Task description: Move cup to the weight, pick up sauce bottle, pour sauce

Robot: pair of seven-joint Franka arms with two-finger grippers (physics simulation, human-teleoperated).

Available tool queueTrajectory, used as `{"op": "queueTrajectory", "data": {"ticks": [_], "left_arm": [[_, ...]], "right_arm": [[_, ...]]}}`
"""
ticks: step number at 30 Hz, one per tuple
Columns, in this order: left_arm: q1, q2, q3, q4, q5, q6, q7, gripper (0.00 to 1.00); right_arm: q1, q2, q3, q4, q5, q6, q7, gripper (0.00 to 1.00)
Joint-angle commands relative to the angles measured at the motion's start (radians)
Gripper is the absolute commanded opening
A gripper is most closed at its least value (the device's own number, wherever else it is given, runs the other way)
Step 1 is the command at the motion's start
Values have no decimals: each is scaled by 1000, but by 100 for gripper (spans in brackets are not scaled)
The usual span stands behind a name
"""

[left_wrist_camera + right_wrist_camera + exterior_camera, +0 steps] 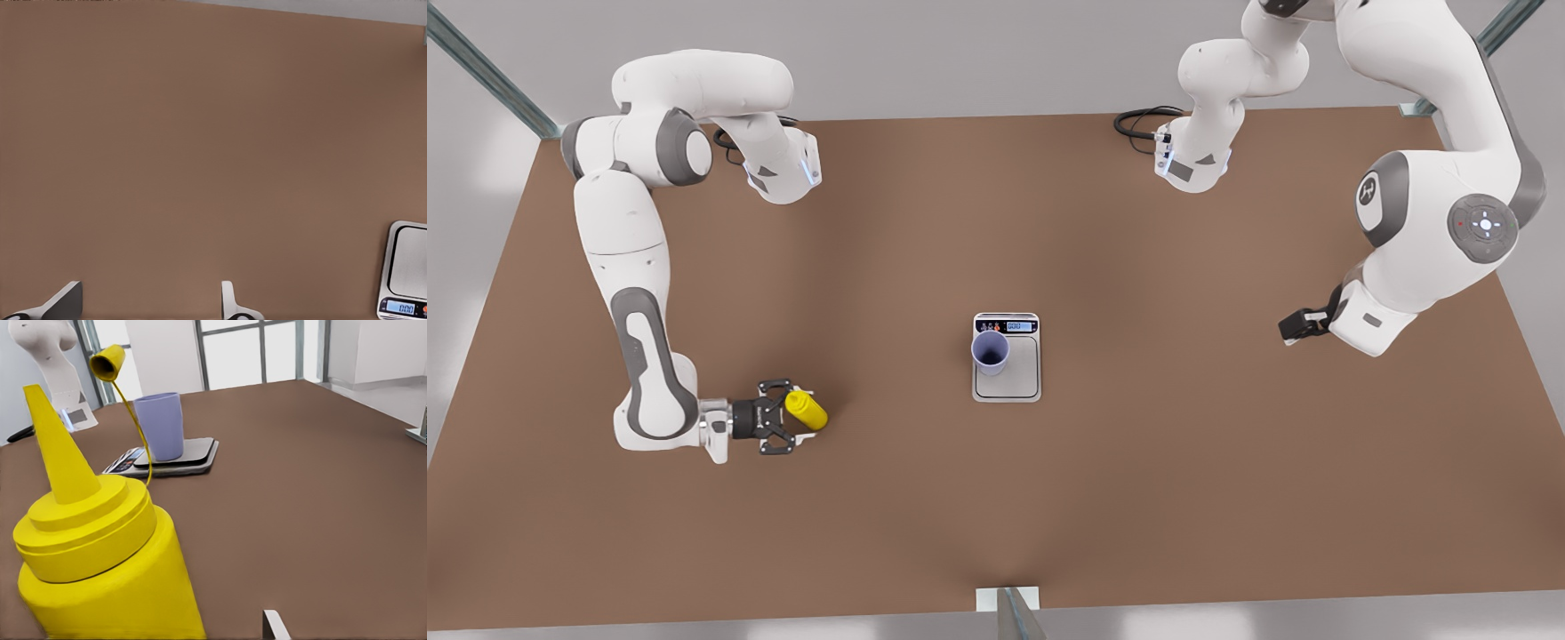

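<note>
The cup [991, 352] stands on the scale [1007, 358], at its corner beside the display. Well apart, toward the front view's left, the right end effector [793, 417] is open around the upright yellow bottle [806, 410]. Bare brown surface [1183, 462] lies between them. The left end effector [1294, 327], fingers [230, 307] spread, hovers over the front view's right.

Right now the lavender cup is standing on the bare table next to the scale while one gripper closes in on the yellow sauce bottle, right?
Not quite. The front view shows the lavender cup standing on the scale itself, on its platform, not on the bare table. The rest holds: the right gripper is around the yellow sauce bottle. The left gripper waits, open, off to the front view's right.
</note>
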Motion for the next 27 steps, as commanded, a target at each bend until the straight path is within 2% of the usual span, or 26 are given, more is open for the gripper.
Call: {"op": "queueTrajectory", "data": {"ticks": [1,12,19,22,25,27], "left_arm": [[-1,0,0,0,0,0,0,100],[-1,-3,0,6,0,-3,-3,100],[-9,0,0,6,0,-3,-14,100],[-9,1,0,6,0,0,-14,100],[-9,1,0,6,0,3,-14,100],[-9,3,0,6,0,2,-14,100]], "right_arm": [[-2,0,0,-1,0,0,-2,100],[-71,-5,-1,-14,-58,-52,0,100],[-163,-29,-9,16,-226,-114,38,100],[-161,-103,-9,275,-514,-262,570,100],[-97,-190,-6,409,-724,-261,1138,100],[46,-321,-55,375,-891,-252,1509,100]]}}
